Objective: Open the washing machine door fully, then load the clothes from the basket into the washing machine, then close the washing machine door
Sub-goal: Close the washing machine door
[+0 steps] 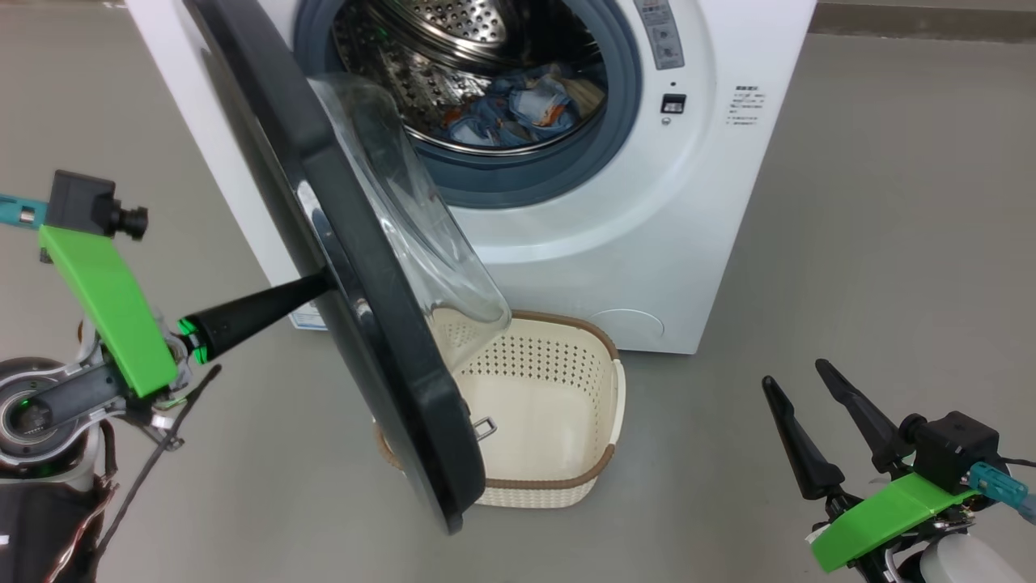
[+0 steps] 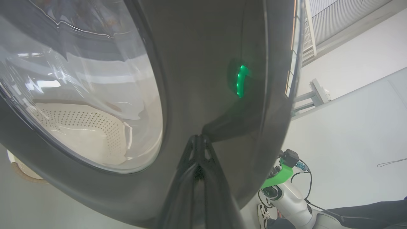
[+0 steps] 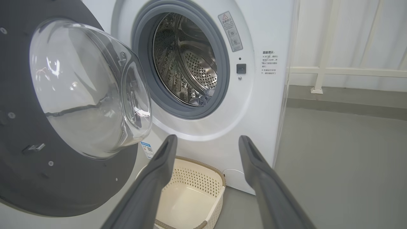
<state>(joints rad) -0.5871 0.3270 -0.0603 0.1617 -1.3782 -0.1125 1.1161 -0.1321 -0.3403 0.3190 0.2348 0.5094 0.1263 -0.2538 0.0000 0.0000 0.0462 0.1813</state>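
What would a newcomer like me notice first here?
The big glossy black washing machine door stands half open across the middle, the shut left gripper against its outer face. Behind it, light blue clothes lie in the washing machine's steel drum, and the cream basket at its foot looks empty. The right gripper hangs open at lower right.

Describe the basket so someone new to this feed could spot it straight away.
Start at the white washing machine with its round black door standing open. On the grey floor in front of it, partly behind the door's lower edge, sits the basket. It is the small cream tub with perforated sides and a brown woven-look rim, and it is empty.
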